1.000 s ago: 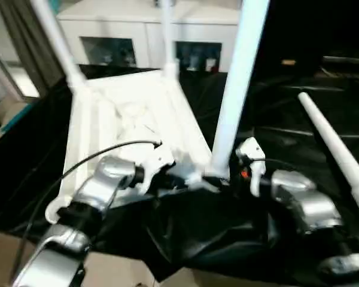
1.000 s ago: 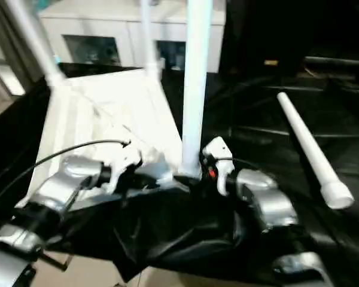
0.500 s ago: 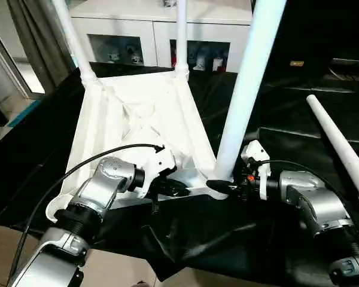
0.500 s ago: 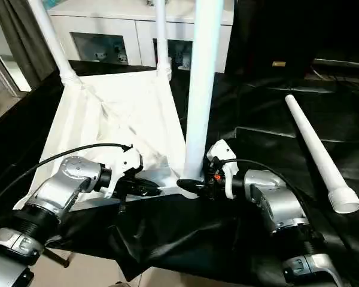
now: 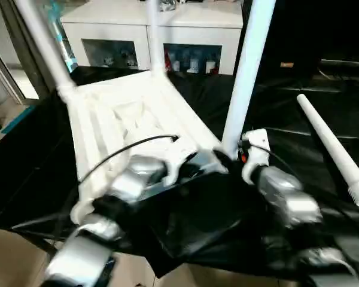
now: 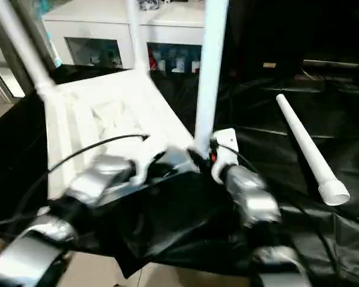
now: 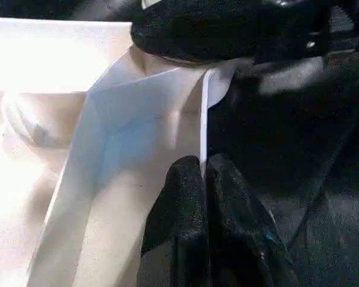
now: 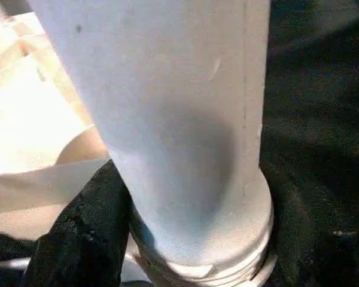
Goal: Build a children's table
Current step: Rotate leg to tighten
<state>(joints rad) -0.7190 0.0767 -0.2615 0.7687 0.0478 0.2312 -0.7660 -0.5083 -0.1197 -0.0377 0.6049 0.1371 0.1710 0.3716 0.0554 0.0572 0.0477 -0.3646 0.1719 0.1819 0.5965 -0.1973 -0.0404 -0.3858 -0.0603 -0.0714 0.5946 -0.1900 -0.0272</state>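
Observation:
The children's table lies upside down on black cloth, its ribbed white underside (image 5: 125, 113) facing up. Two legs stand in the far sockets (image 5: 45, 45) (image 5: 155, 36). A third leg (image 5: 242, 89) rises from the near right corner socket. My left gripper (image 7: 204, 179) is shut on the top's thin near rim (image 7: 202, 119), beside that corner. My right gripper (image 5: 230, 156) is closed around the base of the near right leg (image 8: 167, 119), one black finger (image 8: 78, 239) pressed against the tube just above the socket. A loose leg (image 5: 329, 143) lies on the cloth to the right.
A white glass-door cabinet (image 5: 167, 24) stands behind the table. Black cloth (image 5: 203, 215) covers the work surface and bunches up in folds at its near edge. A black cable (image 5: 125, 152) arcs over my left forearm.
The head camera has swung and the picture is blurred. My right gripper's jaws have narrowed onto the leg's base. The left gripper keeps its hold on the rim.

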